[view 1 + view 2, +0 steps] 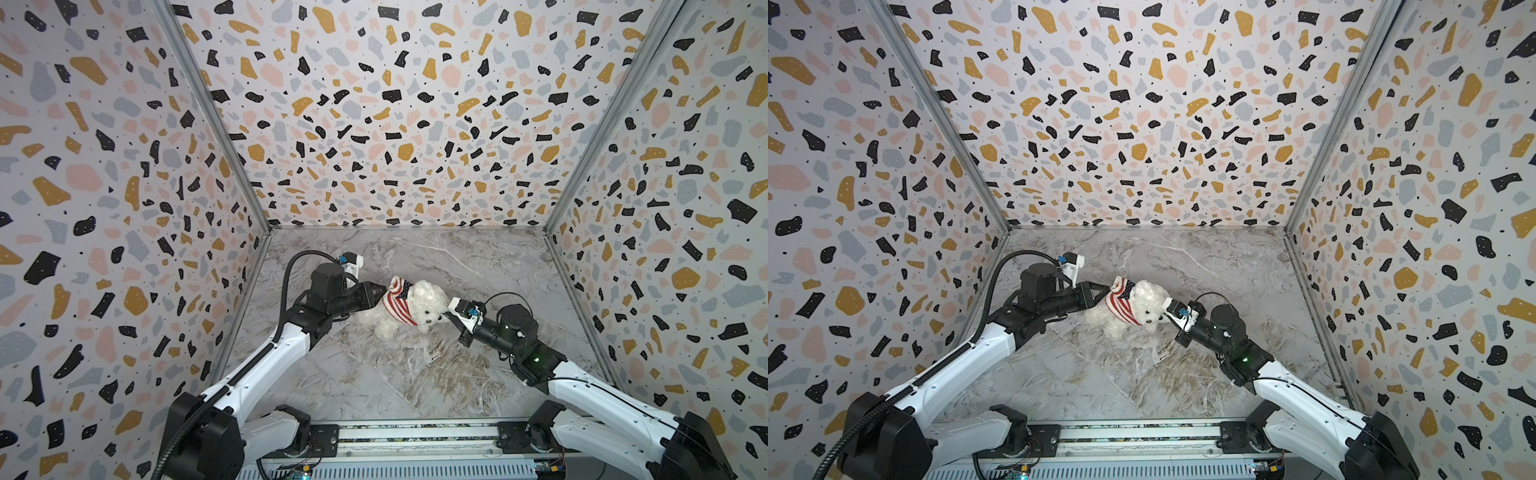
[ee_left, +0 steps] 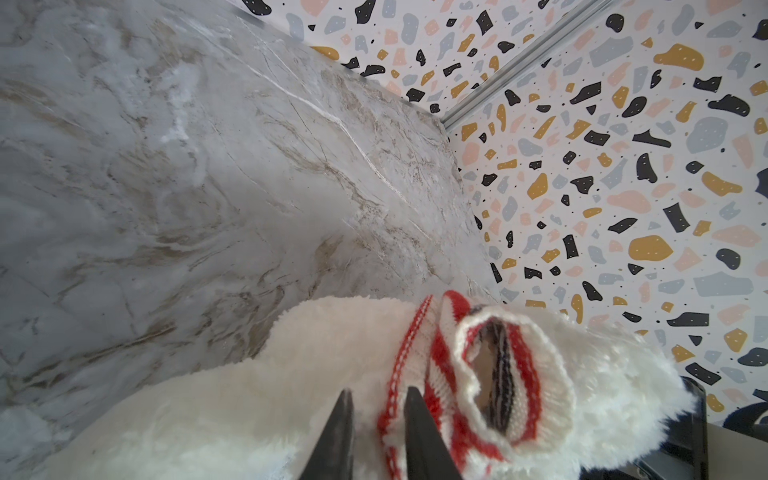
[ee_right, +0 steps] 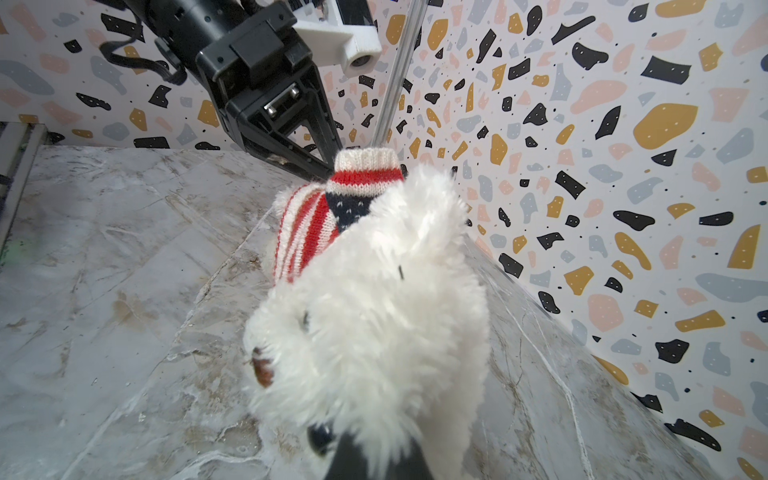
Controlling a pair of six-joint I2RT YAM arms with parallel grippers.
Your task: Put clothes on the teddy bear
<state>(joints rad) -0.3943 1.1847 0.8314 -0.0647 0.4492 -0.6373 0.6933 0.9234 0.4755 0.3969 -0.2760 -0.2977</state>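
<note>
Reaching in from the left, the left end effector (image 1: 379,293) meets the sweater (image 1: 397,302) at its hem. In the left wrist view its jaws stand nearly together, with the red-stitched edge and some fur between them, so it looks to be pinching the knit.

The sweater sits round the chest of the bear (image 1: 430,305), whose head is out through the neck. The bear is held up over the middle of the tabletop (image 1: 415,374), legs toward the left arm and head toward the right arm. One sleeve (image 3: 363,168) sticks up hollow with no paw in it; I cannot make out the other sleeve. The belly and legs are bare fur.

At the head, the right end effector (image 3: 368,451) is closed, buried in the fur and holding the bear.

By my judgement the task is about half done: the neck is over the head and the body partly covered. What is left is to get a paw through the empty sleeve, check the other sleeve, and draw the hem down over the belly.
</note>
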